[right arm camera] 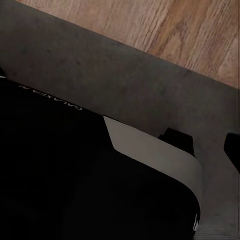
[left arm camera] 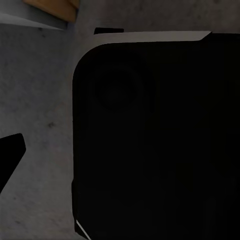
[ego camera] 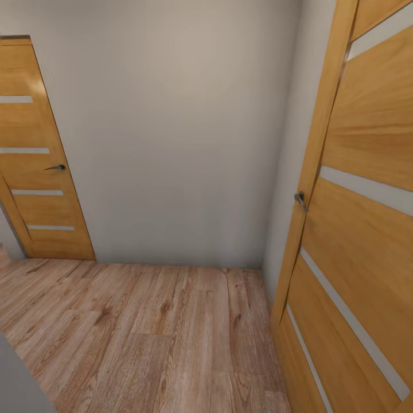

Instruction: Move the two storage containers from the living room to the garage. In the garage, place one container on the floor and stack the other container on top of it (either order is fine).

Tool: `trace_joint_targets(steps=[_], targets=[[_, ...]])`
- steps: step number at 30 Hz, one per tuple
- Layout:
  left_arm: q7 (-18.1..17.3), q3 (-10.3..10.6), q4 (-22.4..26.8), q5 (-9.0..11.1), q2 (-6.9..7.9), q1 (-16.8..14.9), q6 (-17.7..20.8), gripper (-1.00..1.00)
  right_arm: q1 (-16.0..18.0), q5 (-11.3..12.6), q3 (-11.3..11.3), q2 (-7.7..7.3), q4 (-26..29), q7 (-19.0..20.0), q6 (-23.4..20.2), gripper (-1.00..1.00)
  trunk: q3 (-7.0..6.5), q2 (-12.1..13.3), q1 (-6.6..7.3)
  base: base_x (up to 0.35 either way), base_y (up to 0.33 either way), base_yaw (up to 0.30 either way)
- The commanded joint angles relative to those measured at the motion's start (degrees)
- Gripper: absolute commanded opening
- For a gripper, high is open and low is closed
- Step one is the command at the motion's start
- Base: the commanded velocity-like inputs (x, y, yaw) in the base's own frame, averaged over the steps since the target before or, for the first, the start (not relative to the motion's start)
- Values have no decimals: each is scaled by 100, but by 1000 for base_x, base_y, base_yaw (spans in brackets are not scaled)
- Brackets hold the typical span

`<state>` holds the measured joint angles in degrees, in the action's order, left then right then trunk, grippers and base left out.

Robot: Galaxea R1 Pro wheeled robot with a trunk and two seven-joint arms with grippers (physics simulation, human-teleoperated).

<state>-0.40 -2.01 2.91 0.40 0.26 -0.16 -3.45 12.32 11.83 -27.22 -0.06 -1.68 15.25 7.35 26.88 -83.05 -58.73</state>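
Two wooden doors are seen in the head view: one [ego camera: 40, 155] at upper left, closed, and one [ego camera: 361, 218] filling the right edge, with plank flooring [ego camera: 149, 332] between, so a passage is judged underway. No container is seen; neither claw's opening can be told.

— What sort of place is this?
— A home, a hallway corner: plank floor [ego camera: 143, 338], plain pale wall [ego camera: 172, 132].
— And the doors?
— Two wooden ones with pale strips and lever handles, left door [ego camera: 37, 172] shut, right door [ego camera: 361, 218] close by.
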Motion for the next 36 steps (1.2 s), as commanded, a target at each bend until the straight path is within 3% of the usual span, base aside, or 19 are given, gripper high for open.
trace_joint_targets(steps=[1,21,36], targets=[[-4,-19,-1,4,0,-2,-18,100,7,62,-47,-2,-17,23,22,100,5,-3,0,0,0,0],[-8,-20,-1,2,0,-2,-29,100,7,37,-47,-11,-17,13,-5,100,5,-3,0,1,0,0],[-17,-18,-1,3,0,-2,-24,100,7,37,-47,-8,-17,13,2,100,5,-3,0,144,0,0]])
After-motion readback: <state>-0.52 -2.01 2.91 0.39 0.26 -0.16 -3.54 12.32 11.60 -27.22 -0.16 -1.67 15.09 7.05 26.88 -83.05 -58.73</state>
